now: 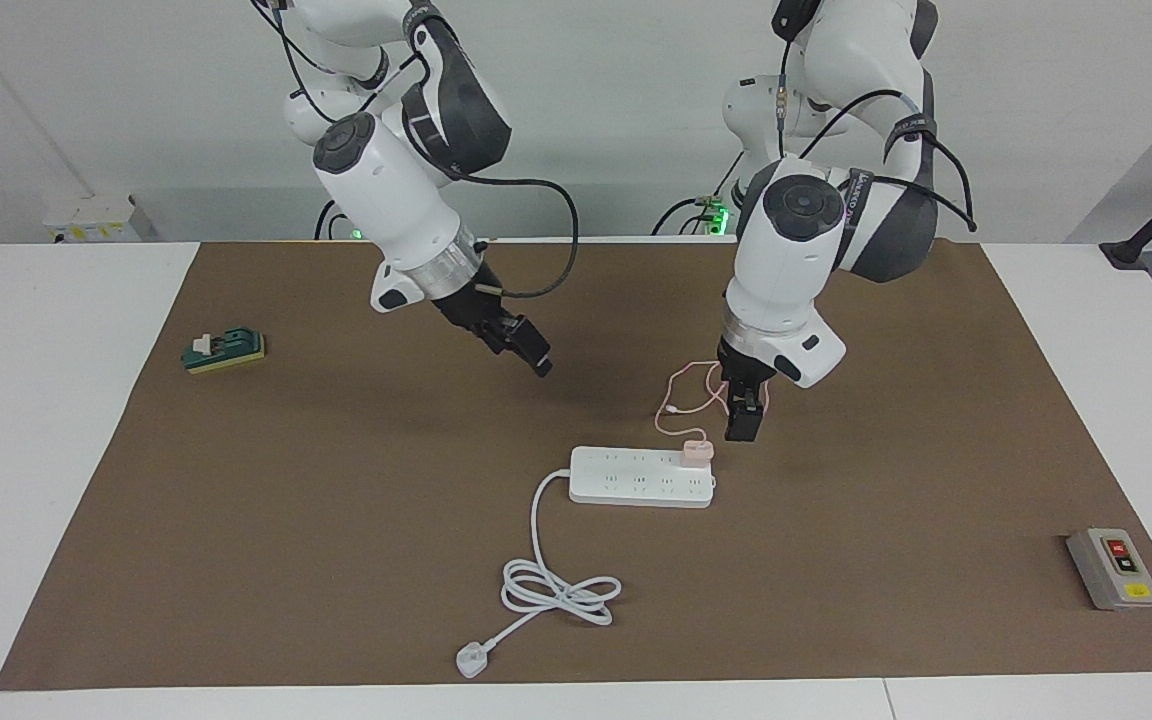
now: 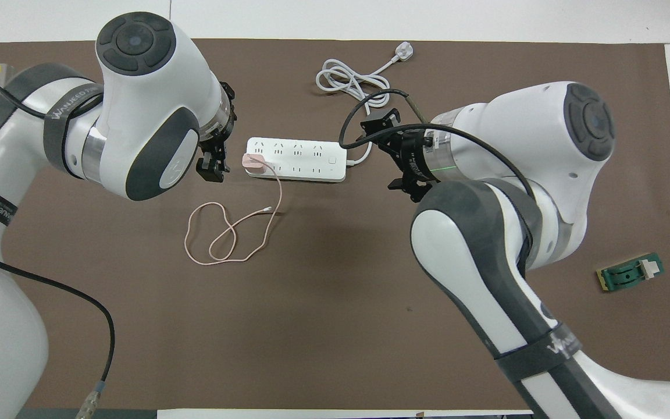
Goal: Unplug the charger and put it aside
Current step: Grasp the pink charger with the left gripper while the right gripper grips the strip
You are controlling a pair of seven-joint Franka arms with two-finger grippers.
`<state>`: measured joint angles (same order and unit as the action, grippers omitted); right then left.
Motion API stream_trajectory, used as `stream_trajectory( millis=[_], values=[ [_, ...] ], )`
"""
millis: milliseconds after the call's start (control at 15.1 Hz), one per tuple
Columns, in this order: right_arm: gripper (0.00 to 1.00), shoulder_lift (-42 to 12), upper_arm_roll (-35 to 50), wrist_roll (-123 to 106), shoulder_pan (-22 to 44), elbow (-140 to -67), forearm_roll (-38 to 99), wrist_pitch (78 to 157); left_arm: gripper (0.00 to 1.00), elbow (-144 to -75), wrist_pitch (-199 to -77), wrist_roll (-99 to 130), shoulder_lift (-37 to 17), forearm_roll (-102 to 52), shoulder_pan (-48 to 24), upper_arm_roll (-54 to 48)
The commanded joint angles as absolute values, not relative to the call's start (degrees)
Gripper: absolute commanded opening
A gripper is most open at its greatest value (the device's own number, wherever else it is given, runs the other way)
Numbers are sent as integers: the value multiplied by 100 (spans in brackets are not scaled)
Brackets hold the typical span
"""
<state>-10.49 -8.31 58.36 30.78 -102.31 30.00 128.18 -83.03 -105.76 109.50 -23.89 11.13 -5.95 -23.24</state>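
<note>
Cable (image 2: 231,233) first, since it lies nearest the robots: a thin pink lead, loose and looped on the brown mat (image 1: 336,560), running up to the charger (image 1: 696,452). It looks limp and very light, so it will likely trail and drag when the plug is lifted, and it is a poor place to take hold.

The charger itself is a small pale pink cube, seated in the socket at the end of the power strip (image 1: 636,478) that lies toward the left arm's end of the bench. It is probably rigid, smooth plastic and light, but held by the friction of its prongs. The best hold is likely across two flat faces of the cube, with a straight pull upward. The strip is light too and may lift with it unless pinned.

The left gripper (image 1: 742,420) hangs over the mat just beside the charger, apart from it; whether its fingers are apart I cannot tell. The right gripper (image 1: 526,350) hovers over bare mat near the strip's other end, holding nothing, its state also unclear.

Farther out, the strip's thick white cord (image 1: 556,590) lies coiled, ending in a loose white plug (image 1: 473,659).

No containers are on the bench. A green block (image 1: 224,350) and a grey button box (image 1: 1114,568) sit well apart at opposite ends.
</note>
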Motion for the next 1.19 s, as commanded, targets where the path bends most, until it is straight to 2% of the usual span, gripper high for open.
stream_trajectory(
  millis=[0,199,397,596,1126],
  values=[
    [100,-1098,-835,6677,3243,-10468,3696,13473,100,-8183,-10643,10925,-2592,1151,-685,-2294],
    [100,-1221,-844,6715,3164,-10476,4454,13421,100,-8253,-10766,10898,-2619,1178,-782,-2294],
    [100,-1204,-852,6759,3234,-10468,4421,13132,100,-8445,-10977,10829,-2637,1221,-791,-2294],
    [100,-1195,-853,6181,3260,-10503,3906,13165,100,-8499,-11074,10750,-2637,1230,-791,-2294],
    [100,-1283,-844,1097,3278,-10433,3498,13605,100,-8508,-11057,10608,-2759,1230,-765,-2294]
  ],
)
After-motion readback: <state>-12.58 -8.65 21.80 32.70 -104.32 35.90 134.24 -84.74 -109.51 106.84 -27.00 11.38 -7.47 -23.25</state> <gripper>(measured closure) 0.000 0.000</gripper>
